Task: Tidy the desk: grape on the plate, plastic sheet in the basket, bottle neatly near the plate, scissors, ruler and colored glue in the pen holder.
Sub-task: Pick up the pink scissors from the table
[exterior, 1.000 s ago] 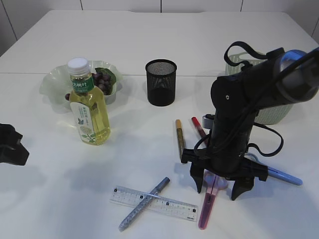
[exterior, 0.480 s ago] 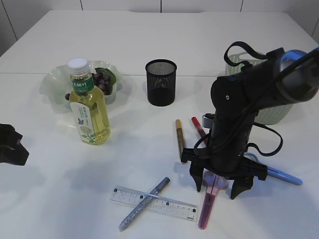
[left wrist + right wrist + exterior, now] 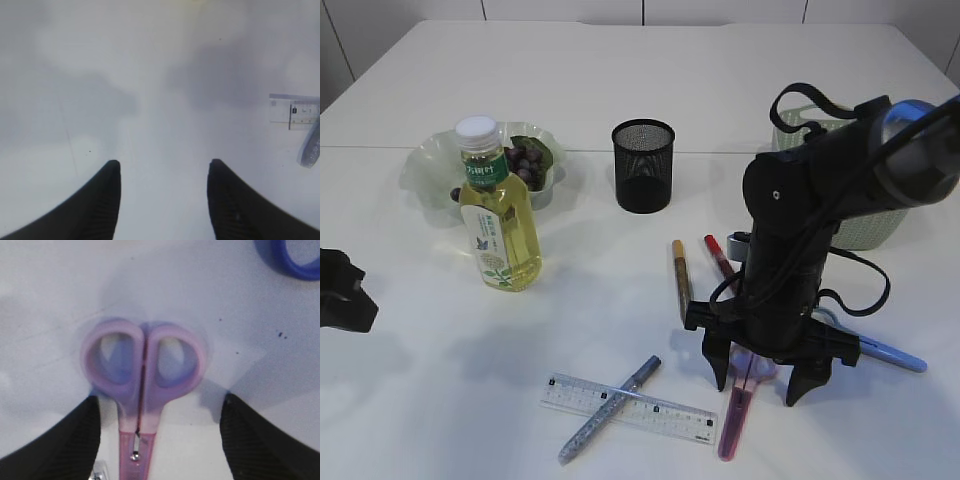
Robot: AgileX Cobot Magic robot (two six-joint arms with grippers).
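Pink scissors (image 3: 737,415) lie on the table with their handles (image 3: 142,360) between the fingers of my open right gripper (image 3: 758,390) (image 3: 160,400), which straddles them without touching. A clear ruler (image 3: 630,408) lies at the front, crossed by a silver glitter glue pen (image 3: 608,408). Gold (image 3: 681,275) and red (image 3: 717,252) glue pens lie by the right arm. The yellow bottle (image 3: 500,215) stands upright in front of the plate (image 3: 430,165), which holds the grapes (image 3: 525,160). The black mesh pen holder (image 3: 643,165) stands in the middle. My left gripper (image 3: 340,290) (image 3: 165,162) hangs open and empty at the left edge. The plastic sheet is out of view.
The pale green basket (image 3: 875,225) stands at the back right, half hidden by the right arm. A blue item (image 3: 892,353) with a ring (image 3: 297,260) lies right of the gripper. The ruler's end (image 3: 295,110) shows at the left wrist view's right edge.
The right gripper is still over the scissors' handles. Nothing has moved.
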